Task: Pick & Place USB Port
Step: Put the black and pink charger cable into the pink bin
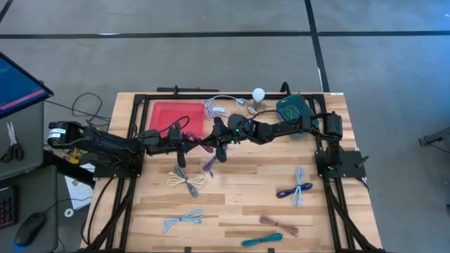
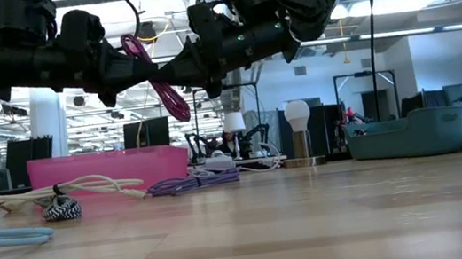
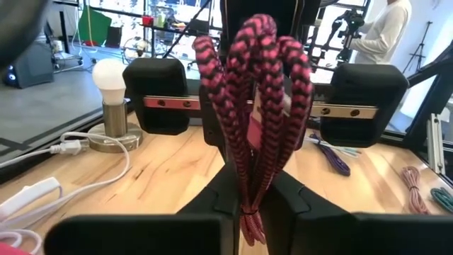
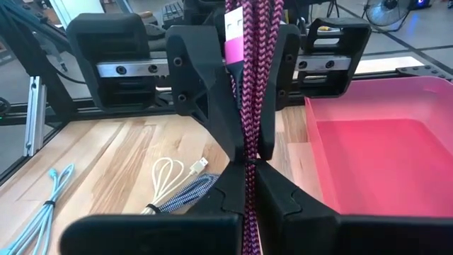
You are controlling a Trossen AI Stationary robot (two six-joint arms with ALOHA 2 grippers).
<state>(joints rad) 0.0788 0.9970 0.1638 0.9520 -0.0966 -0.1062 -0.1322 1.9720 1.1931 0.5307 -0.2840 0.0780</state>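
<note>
A pink-and-black braided cable bundle (image 2: pixel 158 81) with a pink label hangs in the air between both grippers, above the wooden table (image 1: pixel 239 183). My left gripper (image 1: pixel 188 138) reaches in from the table's left and my right gripper (image 1: pixel 216 137) from its right. They meet tip to tip, and both are shut on the bundle. In the left wrist view the bundle's loops (image 3: pixel 255 64) rise past my own fingers, with the right gripper behind them. In the right wrist view the strands (image 4: pixel 249 85) run between the left gripper's fingers beyond mine. My left gripper pinches the bundle's strands (image 3: pixel 246 191) between its two fingers, coming level from the table's left and lying across the strands. The bundle is lifted clear, and its loops (image 2: pixel 175 101) hang below the fingers. My right gripper pinches the same strands (image 4: pixel 248 170) between its two fingers, coming level from the table's right, right beside the left gripper's fingers (image 4: pixel 205 92). The bundle is clear of the table.
A pink tray (image 1: pixel 176 116) sits on the far left of the table, beside a white cord and plug strip (image 1: pixel 218 107), a bulb lamp (image 1: pixel 258 95) and a teal container (image 1: pixel 293 109). Several bundled cables lie nearer: purple (image 1: pixel 209 165), white (image 1: pixel 186 180), light blue (image 1: pixel 183 219), blue-purple (image 1: pixel 295 188).
</note>
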